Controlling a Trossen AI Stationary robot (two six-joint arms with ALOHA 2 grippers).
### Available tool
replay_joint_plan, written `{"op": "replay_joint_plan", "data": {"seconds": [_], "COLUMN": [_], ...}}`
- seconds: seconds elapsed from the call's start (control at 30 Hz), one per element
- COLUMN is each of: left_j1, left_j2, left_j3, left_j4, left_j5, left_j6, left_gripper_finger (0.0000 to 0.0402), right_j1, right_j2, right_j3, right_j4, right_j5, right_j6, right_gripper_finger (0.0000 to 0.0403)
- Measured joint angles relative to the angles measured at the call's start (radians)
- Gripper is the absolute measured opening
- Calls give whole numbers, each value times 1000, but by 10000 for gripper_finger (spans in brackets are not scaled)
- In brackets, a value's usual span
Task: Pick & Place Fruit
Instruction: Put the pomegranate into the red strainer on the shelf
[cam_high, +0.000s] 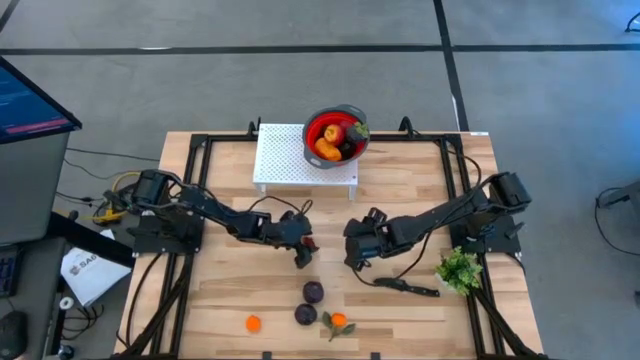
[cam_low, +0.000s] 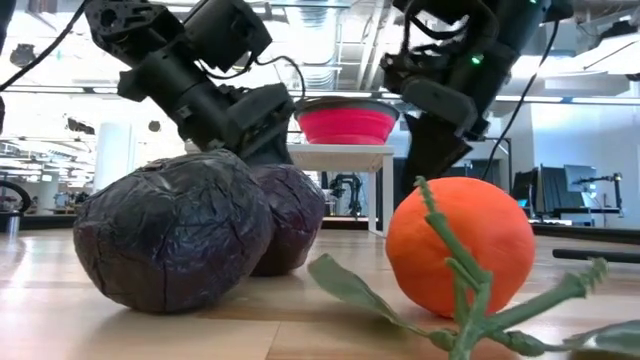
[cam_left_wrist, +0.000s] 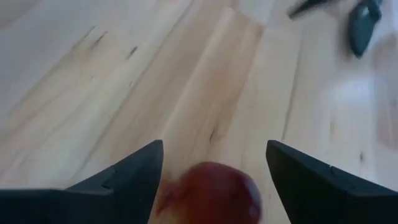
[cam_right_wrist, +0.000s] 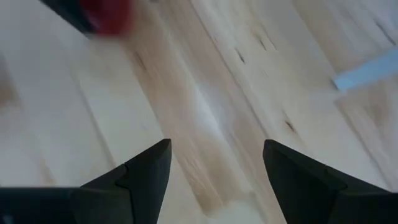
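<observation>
the left gripper (cam_high: 302, 248) sits low over the middle of the table (cam_high: 220, 300), with a red fruit (cam_left_wrist: 211, 191) between its spread fingers (cam_left_wrist: 127, 174). the wrist view shows clear gaps on both sides of the fruit, so the fingers are apart and not clamped on it. from above, the same fruit (cam_high: 303, 259) shows just at the gripper's tip, on the side nearer the table's front edge.

the right gripper (cam_high: 352, 252) hovers just beside the left one, near the table's centre. its fingers (cam_right_wrist: 143, 174) are also spread, with only bare wood between them. the red fruit (cam_right_wrist: 106, 15) lies ahead of it, well off from its tips.

near the front edge lie two purple fruits (cam_high: 313, 292), close together. in the low view they touch. a small orange fruit (cam_high: 253, 323) lies apart to their left, and an orange with leaves (cam_high: 339, 321) just to their right.

the red bowl (cam_high: 318, 126) stands on a white rack (cam_high: 280, 160) at the table's far side. it holds an elongated orange piece (cam_high: 327, 151), a red-yellow piece (cam_high: 331, 134) and something dark that i cannot make out.

a knife (cam_high: 405, 286) and a leafy bunch (cam_high: 459, 270) lie near the right arm.
</observation>
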Motion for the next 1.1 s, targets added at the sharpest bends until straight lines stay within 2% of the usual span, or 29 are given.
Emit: {"op": "replay_joint_plan", "data": {"seconds": [0.27, 0.4, 0.57, 0.87, 1.1], "left_j1": [0, 1, 3, 3, 3], "left_j2": [-5, -5, -5, -6, -6], "left_j3": [-10, -11, -11, -11, -11], "left_j4": [-4, -4, -4, -4, -81], "left_j5": [146, 159, 159, 155, 128], "left_j6": [319, 396, 353, 72, -28], "left_gripper_finger": [275, 281, 286, 287, 287], "right_j1": [26, 42, 46, 45, 45], "right_j2": [-1, -1, -1, -1, -1], "right_j3": [0, 0, 0, 0, 0], "right_j4": [-4, -1, 0, 1, 9], "right_j5": [31, 32, 32, 32, 32], "right_j6": [-9, -7, 9, 11, 11], "right_gripper_finger": [249, 249, 249, 249, 249]}}
